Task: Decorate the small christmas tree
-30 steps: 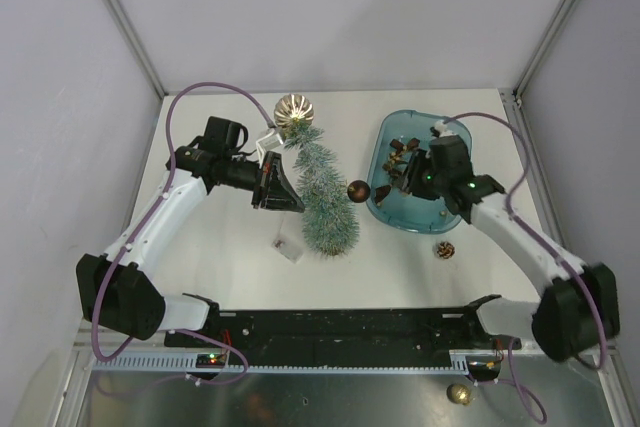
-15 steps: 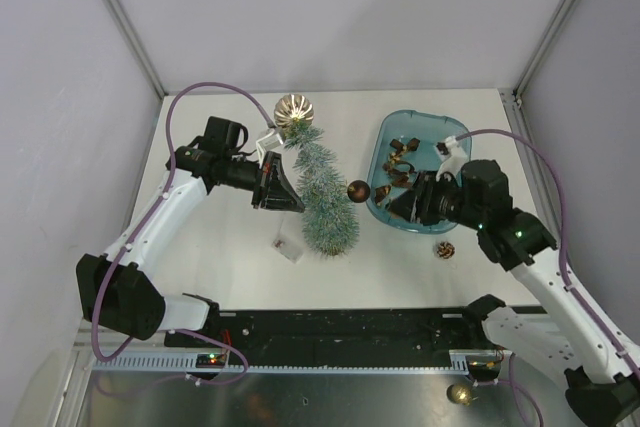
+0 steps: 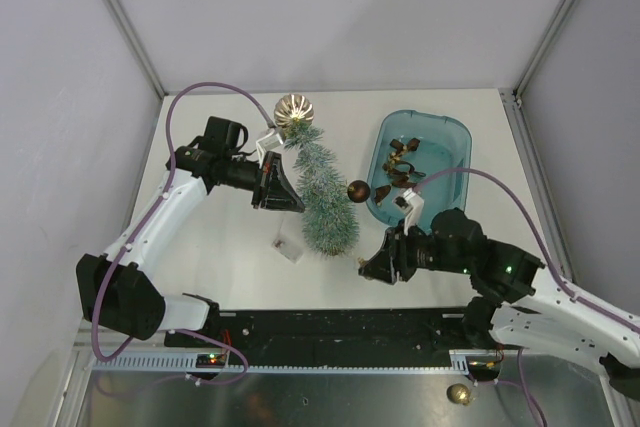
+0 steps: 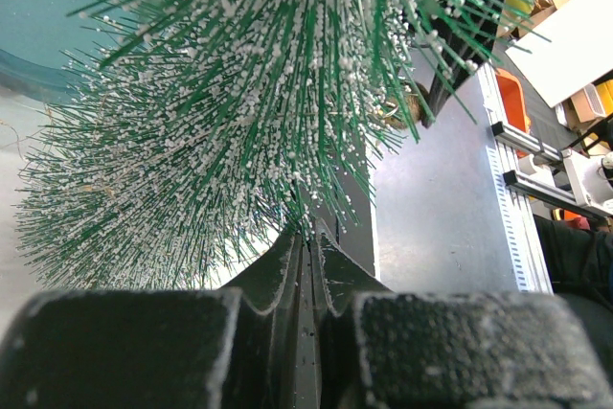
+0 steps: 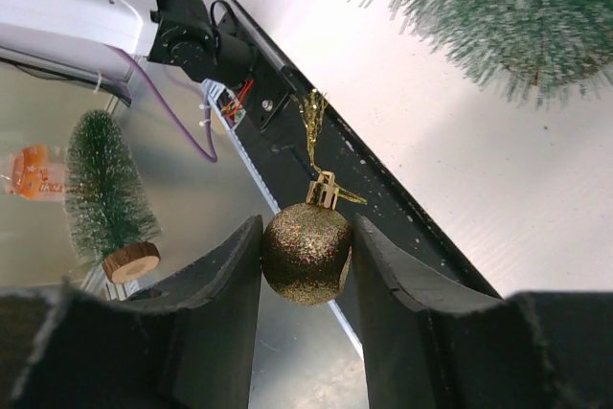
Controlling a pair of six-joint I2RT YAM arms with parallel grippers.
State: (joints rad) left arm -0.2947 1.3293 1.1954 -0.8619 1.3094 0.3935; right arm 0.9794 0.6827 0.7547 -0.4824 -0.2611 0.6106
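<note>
Top external view: the small christmas tree [image 3: 322, 195] rises upright over the left-middle of the tabletop [image 3: 220, 257], its wide end toward the near edge and its tip beside a large gold ball [image 3: 294, 108]. From its left, the left claw [image 4: 306, 241] is pressed almost together, pinching the tree among its bristles. A brown ball [image 3: 357, 190] sits between the tree and the blue tray [image 3: 455, 137]. Near the front edge, the right claw [image 5: 306, 237] pinches a gold glitter ball [image 5: 305, 258].

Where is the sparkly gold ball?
In the right wrist view the sparkly gold ball is pinched in the right gripper, near the table's front edge, below and left of the small christmas tree.
</note>
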